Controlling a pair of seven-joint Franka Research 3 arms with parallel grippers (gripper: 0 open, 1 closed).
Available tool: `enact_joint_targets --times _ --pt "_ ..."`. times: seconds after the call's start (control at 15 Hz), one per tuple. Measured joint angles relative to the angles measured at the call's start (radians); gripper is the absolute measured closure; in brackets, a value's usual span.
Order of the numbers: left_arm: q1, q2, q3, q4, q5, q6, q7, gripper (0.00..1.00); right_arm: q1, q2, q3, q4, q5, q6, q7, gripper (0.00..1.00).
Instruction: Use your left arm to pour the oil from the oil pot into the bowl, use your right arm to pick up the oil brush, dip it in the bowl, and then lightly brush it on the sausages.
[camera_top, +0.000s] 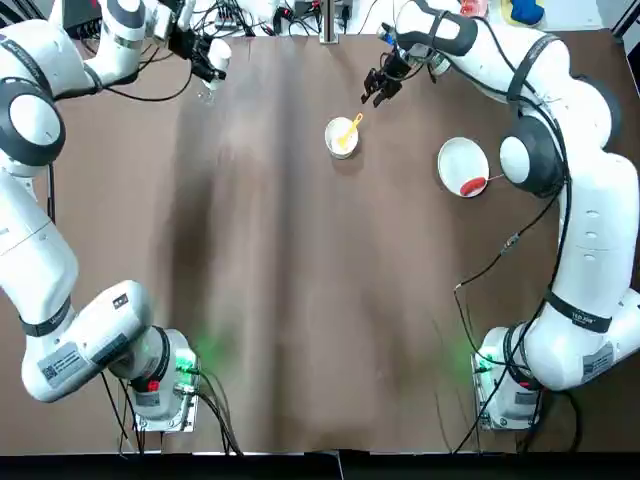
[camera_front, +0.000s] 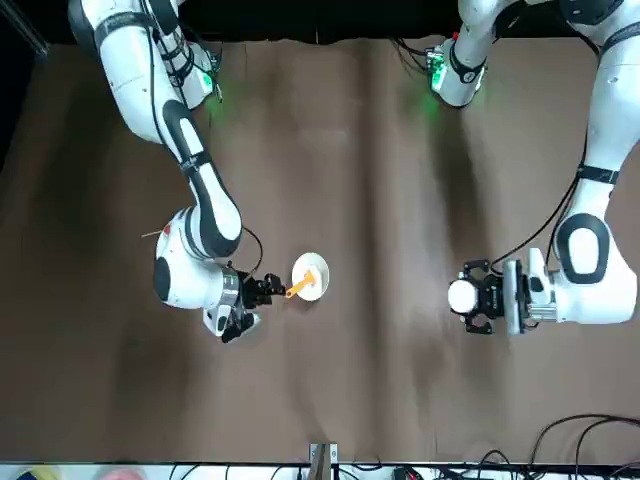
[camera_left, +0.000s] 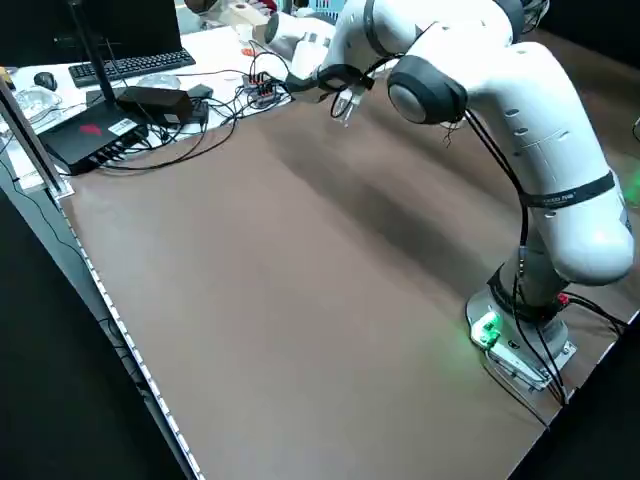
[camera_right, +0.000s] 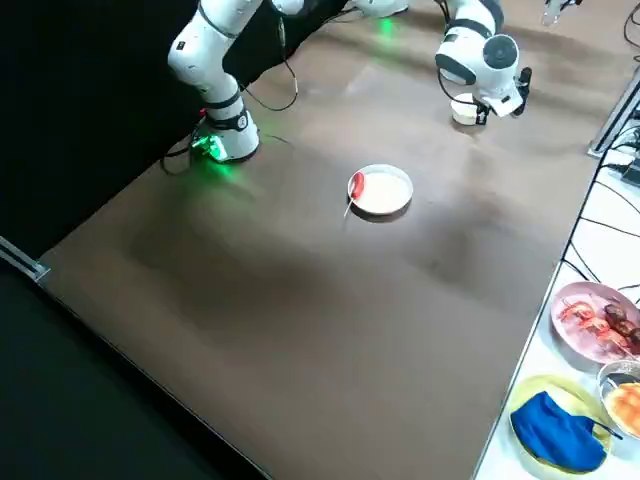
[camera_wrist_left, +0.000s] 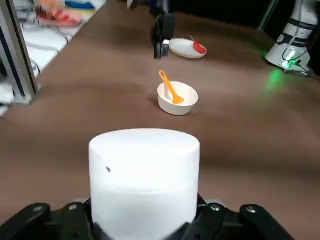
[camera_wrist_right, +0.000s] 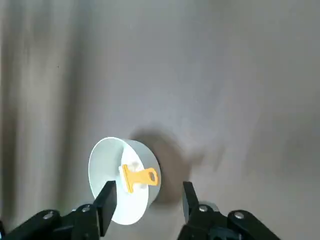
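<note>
The oil brush (camera_wrist_right: 138, 176) leans inside the small white bowl (camera_wrist_right: 125, 180), its handle at the rim. Near them, the right gripper (camera_wrist_right: 149, 192) is open and holds nothing. The left gripper (camera_wrist_left: 145, 215), well apart from the bowl, grips the white oil pot (camera_wrist_left: 145, 180). The red sausage (camera_top: 473, 186) lies with its skewer (camera_top: 496, 177) on the white plate (camera_top: 462, 165).
</note>
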Motion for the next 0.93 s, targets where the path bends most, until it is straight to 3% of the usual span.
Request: enact_joint_targets --times 0.2,0.53,0.93 --pt "0.086 0.003 0.001 -0.003 -0.054 -0.095 0.090 0.45 0.009 0.024 0.003 0.018 0.000 0.000 0.010 0.47" --pt "0.269 0.060 0.003 -0.033 -0.157 -0.230 0.298 0.45 0.019 0.048 0.004 0.023 0.000 0.026 0.010 0.48" --pt "0.318 0.146 0.023 -0.035 -0.214 -0.274 0.353 0.45 0.033 0.074 0.005 0.027 0.001 0.037 0.010 0.55"
